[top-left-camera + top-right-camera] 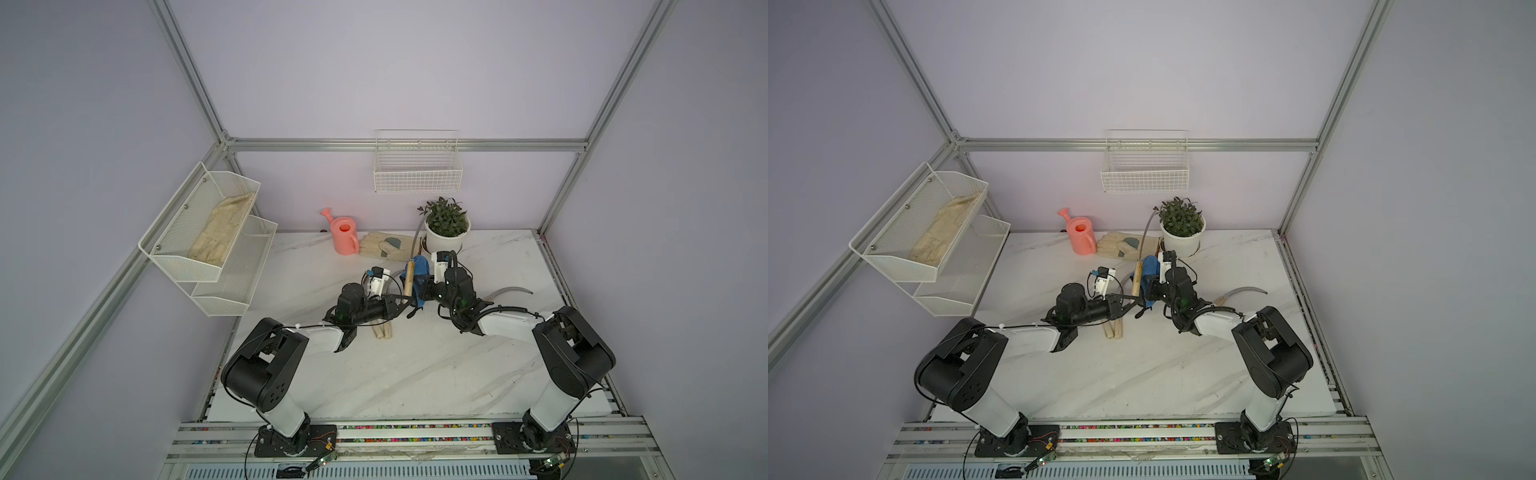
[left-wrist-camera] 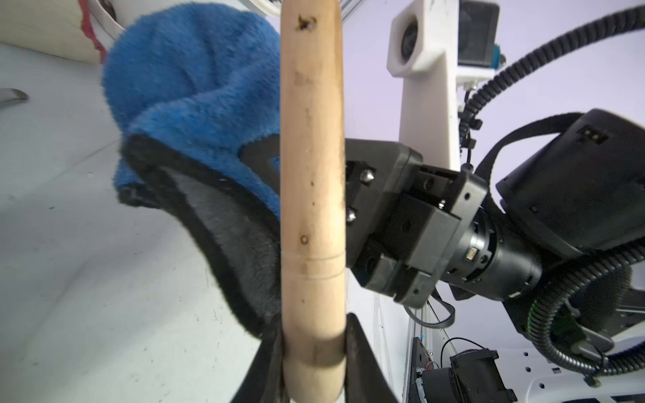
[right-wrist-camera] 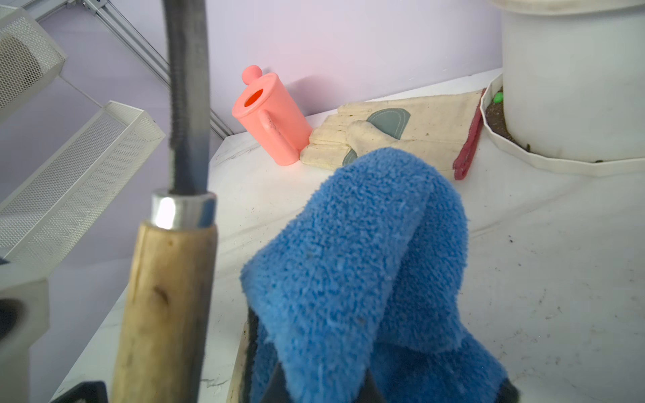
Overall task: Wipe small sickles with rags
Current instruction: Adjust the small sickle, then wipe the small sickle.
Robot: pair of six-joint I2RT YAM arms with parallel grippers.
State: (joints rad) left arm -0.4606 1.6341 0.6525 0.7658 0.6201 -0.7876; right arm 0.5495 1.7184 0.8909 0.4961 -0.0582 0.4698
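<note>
Gripping the raised sickle (image 2: 312, 174) by its handle butt, the left end effector (image 2: 314, 356) is clamped tight; beside it the right end effector (image 3: 324, 387) pinches the blue rag (image 3: 366, 261) above the desk (image 1: 415, 365). Wiping pressure could pivot the sickle.

Overhead pair; wrist views share rag (image 2: 195, 87), seemingly close.

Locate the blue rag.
In both top views the blue rag hangs mid-table in the right gripper, beside the sickle the left gripper holds, before the plant pot.
</note>
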